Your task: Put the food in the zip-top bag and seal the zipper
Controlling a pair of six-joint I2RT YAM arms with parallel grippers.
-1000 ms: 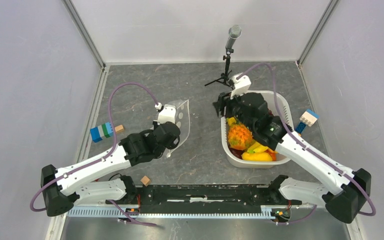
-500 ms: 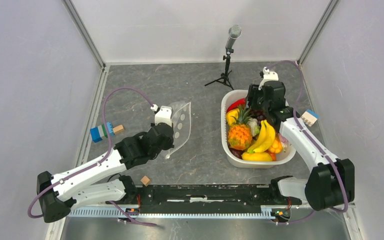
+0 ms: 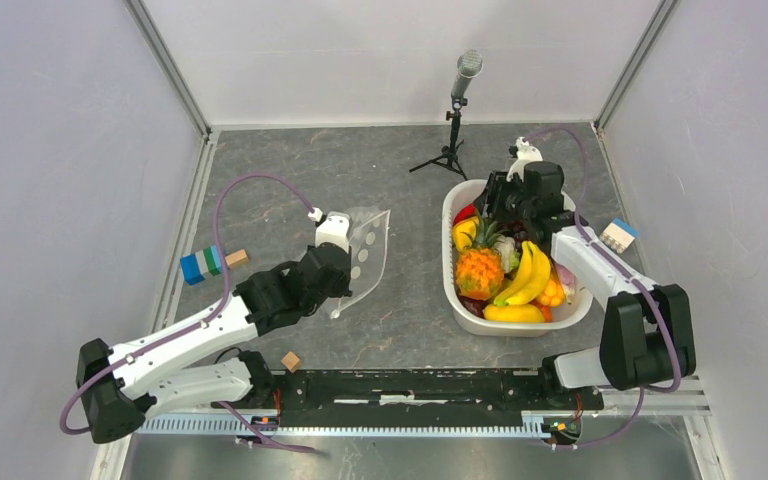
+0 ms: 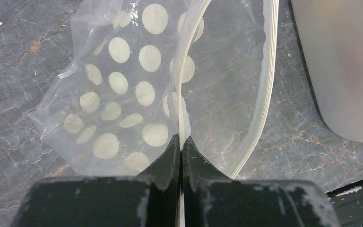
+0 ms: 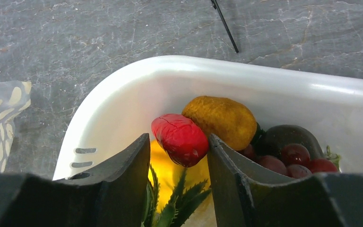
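Right arm (image 3: 600, 275) swung back, jaws perhaps touching half-hidden red fruit (image 5: 179, 139).

A dark grey, stone-patterned bench (image 3: 280, 170) is enclosed on three sides by plain, pale lilac-white walls (image 3: 50, 150). Slim metal posts (image 3: 168, 70) mark the far corners. A small microphone (image 3: 468, 66) on a black tripod stands near the back wall. The light is soft and even.

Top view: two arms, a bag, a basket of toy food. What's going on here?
The left gripper is shut on the white zipper strip of the clear white-dotted plastic bag, whose mouth gapes. The right gripper hangs open in the white plastic basket, straddling a red toy fruit. No food shows in the bag.
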